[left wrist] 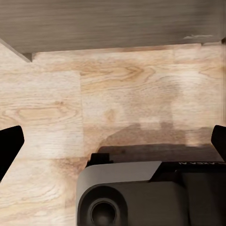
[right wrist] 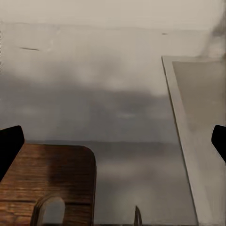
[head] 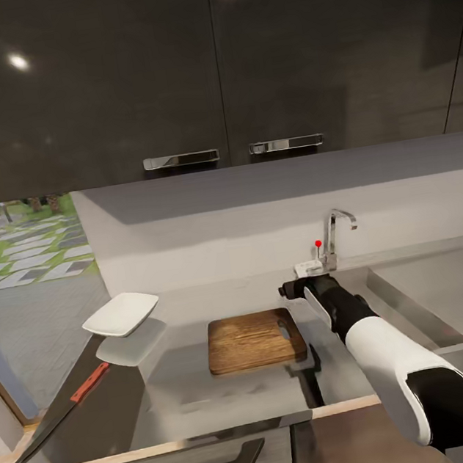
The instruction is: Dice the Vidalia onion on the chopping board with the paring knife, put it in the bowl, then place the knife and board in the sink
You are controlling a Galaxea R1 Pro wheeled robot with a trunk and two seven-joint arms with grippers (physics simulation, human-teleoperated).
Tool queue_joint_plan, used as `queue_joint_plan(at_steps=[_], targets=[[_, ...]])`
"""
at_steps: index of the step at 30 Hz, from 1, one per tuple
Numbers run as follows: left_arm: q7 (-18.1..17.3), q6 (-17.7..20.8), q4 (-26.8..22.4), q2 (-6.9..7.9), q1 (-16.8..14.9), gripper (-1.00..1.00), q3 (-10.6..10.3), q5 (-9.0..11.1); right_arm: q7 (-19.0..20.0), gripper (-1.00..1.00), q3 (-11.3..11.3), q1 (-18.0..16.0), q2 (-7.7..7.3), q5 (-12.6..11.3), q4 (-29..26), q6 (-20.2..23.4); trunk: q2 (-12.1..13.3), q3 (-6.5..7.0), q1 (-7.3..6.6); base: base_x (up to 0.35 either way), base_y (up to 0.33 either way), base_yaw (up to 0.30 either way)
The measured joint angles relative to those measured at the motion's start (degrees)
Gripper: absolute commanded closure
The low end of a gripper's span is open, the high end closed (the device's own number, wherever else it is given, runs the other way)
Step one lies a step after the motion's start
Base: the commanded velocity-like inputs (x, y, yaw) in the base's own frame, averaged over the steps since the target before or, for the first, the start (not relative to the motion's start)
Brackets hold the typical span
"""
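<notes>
Right gripper: fingers spread, empty, just beyond the chopping board.
Left gripper: spread, empty, over floor.
Sink: right of board, basin interior visible.
Paring knife: far left of board, tip off the edge.

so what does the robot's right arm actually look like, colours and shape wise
The right arm wears a glossy white rounded shell over the forearm, with black segments at the elbow end and wrist, a slim white panel along the black wrist section, and a black gripper. In the right wrist view its black fingertips show at both edges.
</notes>
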Motion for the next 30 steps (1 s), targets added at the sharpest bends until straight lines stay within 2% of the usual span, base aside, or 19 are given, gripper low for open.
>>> queue_joint_plan(at_steps=[30], targets=[[0.0, 0.0, 0.0, -0.09, 0.0, -1.0, 0.0, 0.0, 0.1, -1.0, 0.1, 0.0, 0.16, -0.1, 0.3, 0.0, 0.0, 0.0, 0.02, -0.323, 0.0, 0.0]])
